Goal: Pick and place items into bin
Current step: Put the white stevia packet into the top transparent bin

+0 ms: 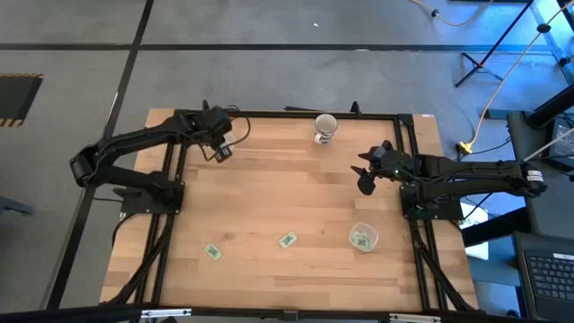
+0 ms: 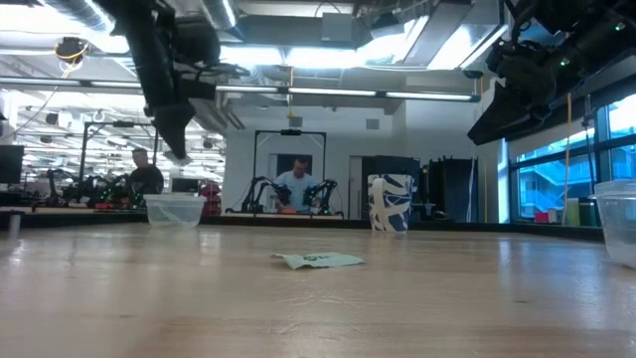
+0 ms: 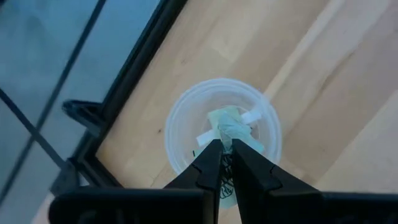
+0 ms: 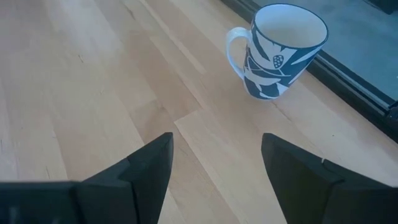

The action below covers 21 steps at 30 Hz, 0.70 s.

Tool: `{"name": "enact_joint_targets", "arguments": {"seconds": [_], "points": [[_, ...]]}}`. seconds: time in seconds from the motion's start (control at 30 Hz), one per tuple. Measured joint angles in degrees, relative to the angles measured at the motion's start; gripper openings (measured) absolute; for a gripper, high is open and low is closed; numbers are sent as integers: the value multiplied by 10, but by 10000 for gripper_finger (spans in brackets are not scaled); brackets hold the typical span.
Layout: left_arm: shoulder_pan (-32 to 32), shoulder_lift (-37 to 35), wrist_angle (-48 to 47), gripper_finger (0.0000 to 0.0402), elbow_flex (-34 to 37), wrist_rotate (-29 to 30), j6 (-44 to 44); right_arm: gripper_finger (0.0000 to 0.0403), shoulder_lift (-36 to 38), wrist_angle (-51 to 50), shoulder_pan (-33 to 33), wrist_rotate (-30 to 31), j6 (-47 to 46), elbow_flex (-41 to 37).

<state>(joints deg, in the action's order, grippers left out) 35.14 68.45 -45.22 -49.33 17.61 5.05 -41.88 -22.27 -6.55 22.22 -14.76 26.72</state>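
At the upper left of the high view, the left tool (image 3: pixel 225 149) is held over a clear cup (image 3: pixel 180 124) standing near the worktop's (image 1: pixel 269 197) far left corner. Its fingers are drawn close together, and a packet is pinched at their tips. Green and white packets (image 3: pixel 227 121) are seen lying inside that cup, so part of the work is judged done. Along the lower edge of the high view, one loose packet (image 1: pixel 213 252) is left flat on the wood at lower left, and another loose packet (image 1: pixel 287 240) lies near the lower centre, well apart from either cup. Further right, a second clear cup (image 1: pixel 375 235) is seen with something green, taken to be a packet, inside it (image 1: pixel 361 240). At the right, the right tool (image 4: pixel 216 140) is held above bare wood with its fingers spread wide and nothing between them, near a patterned mug (image 4: pixel 280 53). At least two packets are judged still to be collected.
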Motion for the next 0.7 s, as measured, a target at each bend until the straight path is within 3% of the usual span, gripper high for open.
{"name": "enact_joint_targets", "arguments": {"seconds": [0.4, 0.7], "points": [[62, 8, 145, 27, 79, -57, 6, 247, 0, 0, 0, 0, 1, 0], [75, 71, 151, 27, 87, -61, 2, 247, 0, -3, 0, 0, 2, 0]]}}
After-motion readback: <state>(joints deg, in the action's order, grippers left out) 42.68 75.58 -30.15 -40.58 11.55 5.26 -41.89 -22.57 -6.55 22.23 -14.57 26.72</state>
